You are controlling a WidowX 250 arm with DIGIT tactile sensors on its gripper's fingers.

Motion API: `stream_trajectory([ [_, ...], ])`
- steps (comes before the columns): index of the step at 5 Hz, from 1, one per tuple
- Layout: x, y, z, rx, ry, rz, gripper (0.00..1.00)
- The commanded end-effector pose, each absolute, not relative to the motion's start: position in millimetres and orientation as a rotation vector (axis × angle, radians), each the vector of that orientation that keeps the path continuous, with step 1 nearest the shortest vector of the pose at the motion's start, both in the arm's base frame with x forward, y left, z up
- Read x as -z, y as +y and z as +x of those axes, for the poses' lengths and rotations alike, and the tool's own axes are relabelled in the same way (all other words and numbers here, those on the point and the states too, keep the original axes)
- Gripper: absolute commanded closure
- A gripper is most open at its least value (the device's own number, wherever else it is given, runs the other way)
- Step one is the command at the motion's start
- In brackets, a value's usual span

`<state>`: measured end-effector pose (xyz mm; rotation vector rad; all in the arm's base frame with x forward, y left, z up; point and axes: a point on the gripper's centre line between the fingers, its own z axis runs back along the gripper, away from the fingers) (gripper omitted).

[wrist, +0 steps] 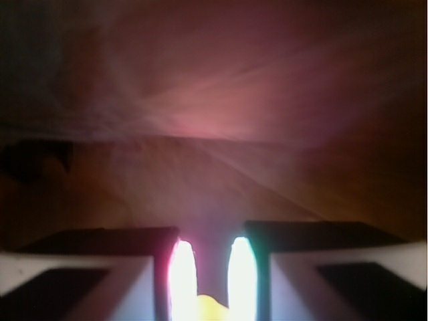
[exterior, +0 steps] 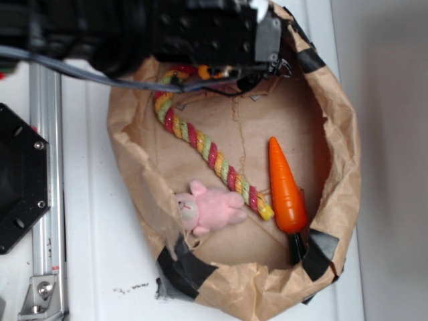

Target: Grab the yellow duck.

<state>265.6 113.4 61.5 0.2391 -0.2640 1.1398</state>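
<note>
In the wrist view my gripper point(wrist: 207, 253) has its two glowing pads point(wrist: 182, 281) close together. A patch of the yellow duck point(wrist: 208, 309) shows pinched between them at the bottom edge. Brown paper fills the blurred view ahead. In the exterior view the black arm point(exterior: 200, 30) covers the top of the paper bag point(exterior: 334, 200). It hides the fingers and most of the duck there; only a small orange-yellow bit point(exterior: 204, 71) peeks out under its edge.
Inside the bag lie a striped rope point(exterior: 207, 150), a pink plush point(exterior: 210, 208) and an orange carrot point(exterior: 286, 187). The bag's crumpled walls, patched with black tape point(exterior: 187, 267), rise all around. A metal rail point(exterior: 47, 200) runs along the left.
</note>
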Motion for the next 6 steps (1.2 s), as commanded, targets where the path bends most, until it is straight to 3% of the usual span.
stream_trajectory([
  [1,-140,81,259,-0.816,-0.167,0.066,1.0],
  [3,-149,80,268,-0.481,-0.275,0.1,1.0],
  [4,-155,81,270,-0.466,-0.243,0.06,1.0],
  [5,-158,69,267,-0.468,-0.27,0.095,1.0],
  [6,-152,62,263,-0.483,-0.204,0.106,1.0],
])
